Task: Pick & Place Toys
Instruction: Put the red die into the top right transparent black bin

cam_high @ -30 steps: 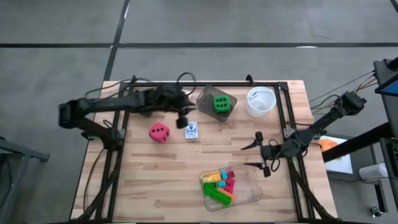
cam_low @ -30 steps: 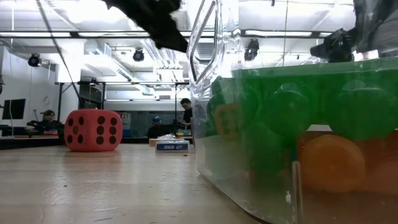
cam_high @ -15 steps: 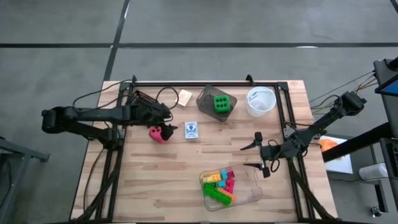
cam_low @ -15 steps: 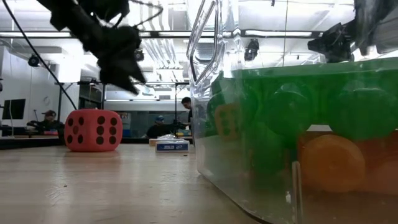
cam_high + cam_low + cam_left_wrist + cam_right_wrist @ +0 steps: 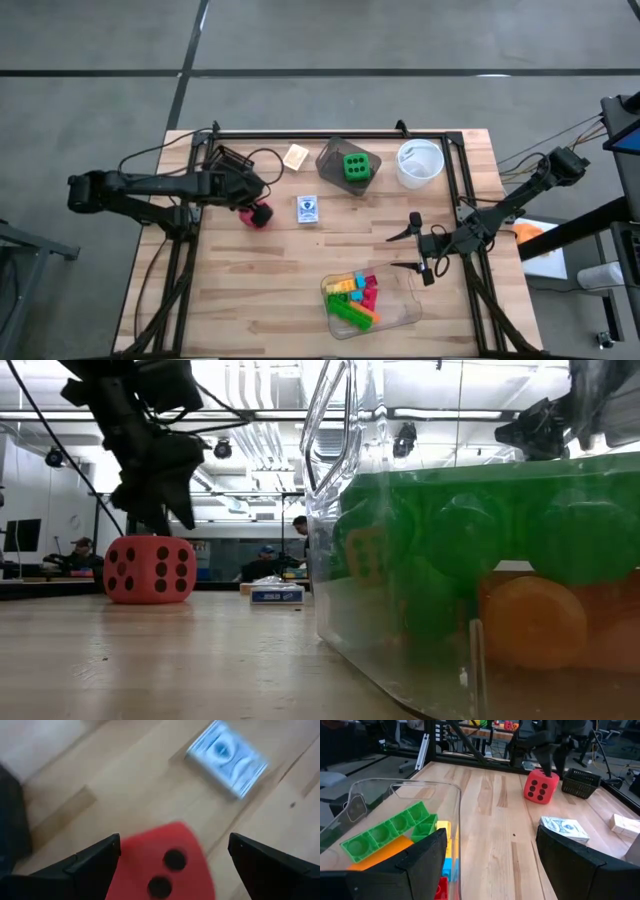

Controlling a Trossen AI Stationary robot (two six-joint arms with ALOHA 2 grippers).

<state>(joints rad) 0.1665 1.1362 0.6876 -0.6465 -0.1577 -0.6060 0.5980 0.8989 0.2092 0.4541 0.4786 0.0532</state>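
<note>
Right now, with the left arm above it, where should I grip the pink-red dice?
Take the pink-red dotted dice across two opposite flat side faces, coming straight down. It sits flat on the wooden table, sides unobstructed, and the left gripper has open fingers above it.

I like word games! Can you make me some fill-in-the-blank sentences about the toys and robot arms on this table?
1. The left gripper hangs open right above the ____ dice.
2. The green dice sits inside a dark ____.
3. The bright bricks lie in a clear ____ near the right gripper.
4. The card pack lies flat on the table between the ____ dice.

Missing words: red; basket; tray; two
</note>
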